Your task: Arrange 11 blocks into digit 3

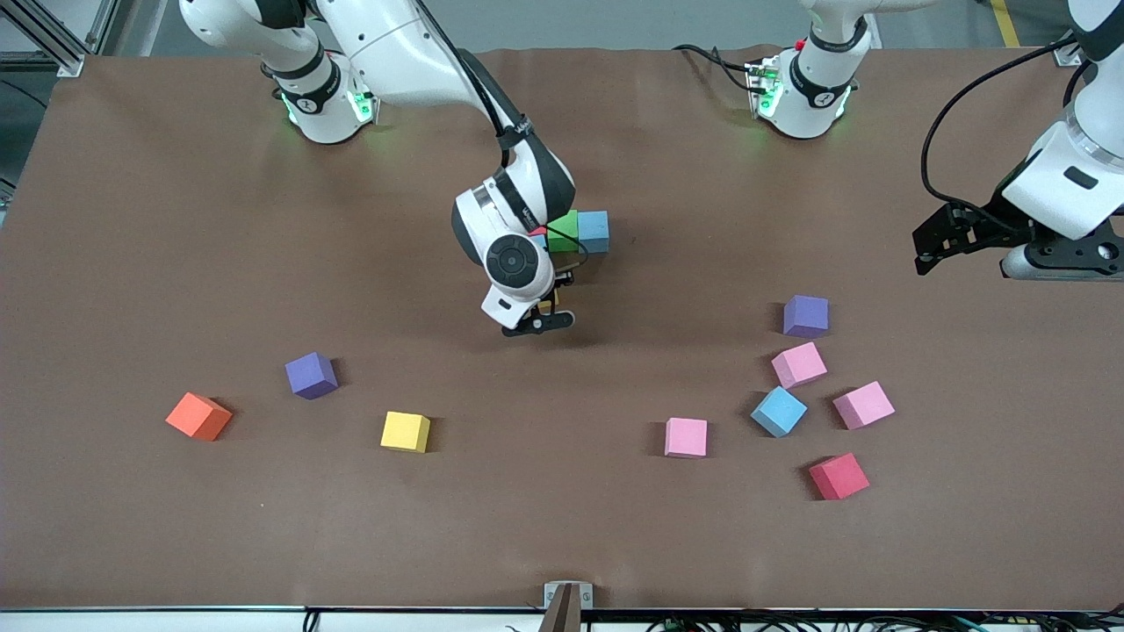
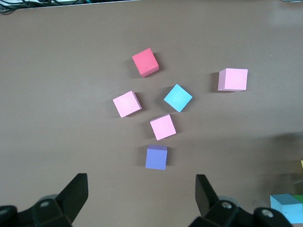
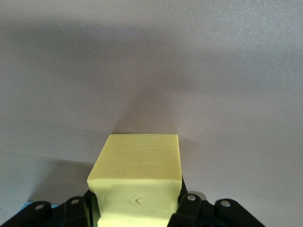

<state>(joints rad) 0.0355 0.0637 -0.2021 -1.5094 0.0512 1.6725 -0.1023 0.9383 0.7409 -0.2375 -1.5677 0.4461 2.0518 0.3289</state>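
The light is bright and even, coming from above. On the brown table (image 1: 176,219) each cube throws only a short, soft shadow, and a faint wide shadow lies under the right arm. There is no strong glare on the matte cover. The front view is sharp. In the right wrist view the yellow block (image 3: 137,182) is very close, slightly soft, with a dim shadow around it.

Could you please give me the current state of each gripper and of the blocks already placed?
right gripper: shut on yellow block, over the table near the row.
left gripper: open, empty, waiting over the loose blocks at its end.
green block: on the table, touching blue block.
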